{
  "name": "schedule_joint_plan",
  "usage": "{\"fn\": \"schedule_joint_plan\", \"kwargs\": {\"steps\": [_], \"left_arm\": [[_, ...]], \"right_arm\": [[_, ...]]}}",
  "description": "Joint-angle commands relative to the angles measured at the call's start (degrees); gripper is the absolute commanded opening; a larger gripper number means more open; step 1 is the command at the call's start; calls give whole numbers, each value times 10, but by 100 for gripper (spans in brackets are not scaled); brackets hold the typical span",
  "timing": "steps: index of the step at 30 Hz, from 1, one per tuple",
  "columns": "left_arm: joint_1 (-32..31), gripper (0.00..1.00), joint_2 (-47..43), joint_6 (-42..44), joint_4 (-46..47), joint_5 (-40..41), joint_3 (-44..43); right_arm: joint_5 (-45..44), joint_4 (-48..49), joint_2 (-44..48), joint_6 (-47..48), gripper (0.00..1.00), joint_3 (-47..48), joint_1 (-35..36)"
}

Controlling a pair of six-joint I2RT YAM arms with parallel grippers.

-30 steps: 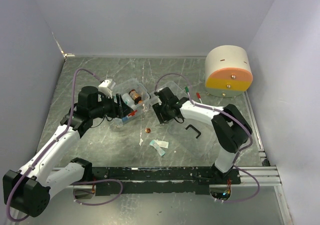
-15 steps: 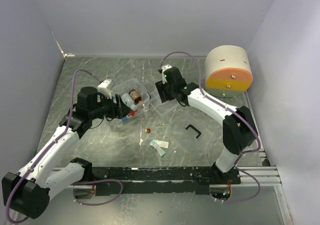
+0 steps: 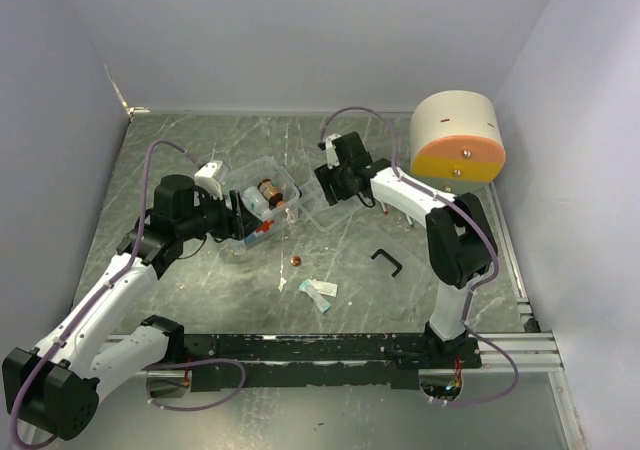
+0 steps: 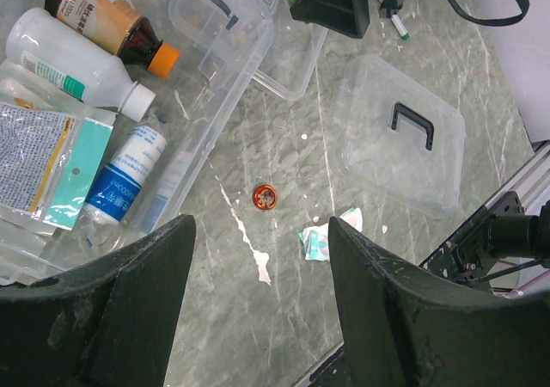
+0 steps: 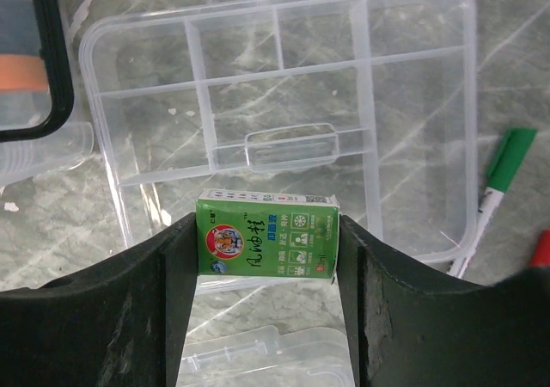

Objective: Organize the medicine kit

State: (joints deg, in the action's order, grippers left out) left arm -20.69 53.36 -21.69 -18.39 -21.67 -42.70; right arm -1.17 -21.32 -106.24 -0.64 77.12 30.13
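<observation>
The left gripper [image 4: 259,232] hangs over the left half of the worktop [image 3: 190,155], its jaws spread wide with nothing between them. It is just beside the near side of the medicine kit box [image 3: 262,202]. That clear box lies open, left of the worktop's middle and nearer the far edge than the near one. Inside it lie a brown bottle [image 4: 96,13] with an orange cap, a white bottle [image 4: 73,60], a blue-and-white tube [image 4: 127,179] and flat packets [image 4: 39,165].

On the bare worktop near the box is a small red round piece [image 4: 265,197]. A crumpled sachet [image 4: 321,242] lies beyond it, toward the near edge.

The kit's divided tray insert [image 5: 284,103] is out of the box and lies just to its right, about mid-worktop. The right gripper [image 5: 268,254] hovers over the tray's near rim with its jaws clamped on a small green carton [image 5: 266,232], held flat with its printed face up. Whether the carton touches the tray is hard to judge from this angle.

The kit's clear lid [image 4: 400,142] lies flat, right of the middle, with its black handle [image 3: 386,261] on top. It lies apart from both the box and the tray. A green pen [image 5: 500,174] and a red pen [image 5: 541,251] lie by the tray's right side. A cream, orange and yellow drum [image 3: 456,142] stands in the far right corner.
</observation>
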Motion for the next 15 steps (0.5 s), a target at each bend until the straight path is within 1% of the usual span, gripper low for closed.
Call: {"fn": "schedule_joint_plan", "kwargs": {"steps": [1, 8, 15], "left_arm": [[0, 73, -1, 0, 2, 3, -20], [-1, 73, 6, 0, 5, 1, -22], [-1, 73, 12, 0, 9, 2, -26]], "right_arm": [[39, -14, -24, 54, 60, 13, -2], [39, -25, -53, 75, 62, 16, -2], [54, -15, -73, 77, 69, 21, -2]]}}
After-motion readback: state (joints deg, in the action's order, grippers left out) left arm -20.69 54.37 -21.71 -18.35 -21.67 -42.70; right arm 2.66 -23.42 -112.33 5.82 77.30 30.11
